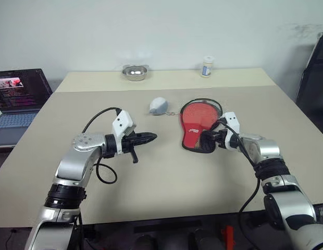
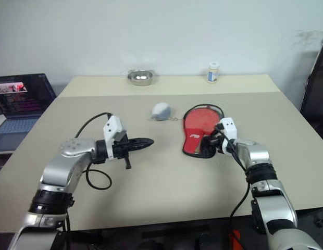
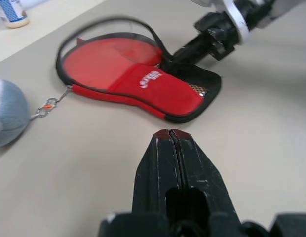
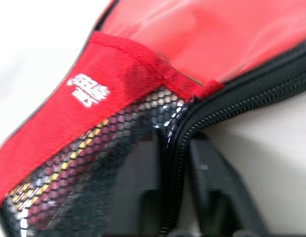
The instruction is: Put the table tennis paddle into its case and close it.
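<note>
Right black two-fingered gripper (image 1: 209,139), lower right, is pinching your soft, floppy black-trimmed red paddle-shaped case (image 1: 197,121) at its zipper edge; left gripper (image 1: 147,138) fingers pressed together, empty.

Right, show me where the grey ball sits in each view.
Left eye: grey ball mid-table, just left of the case.
Right eye: ball, again left of the case.
Left wrist: at the picture's left edge.
Right wrist: not in it.
Shared landmark: the case's red logo panel.

Case (image 1: 195,130) red, black trim, black mesh; ball (image 1: 158,105) grey.
</note>
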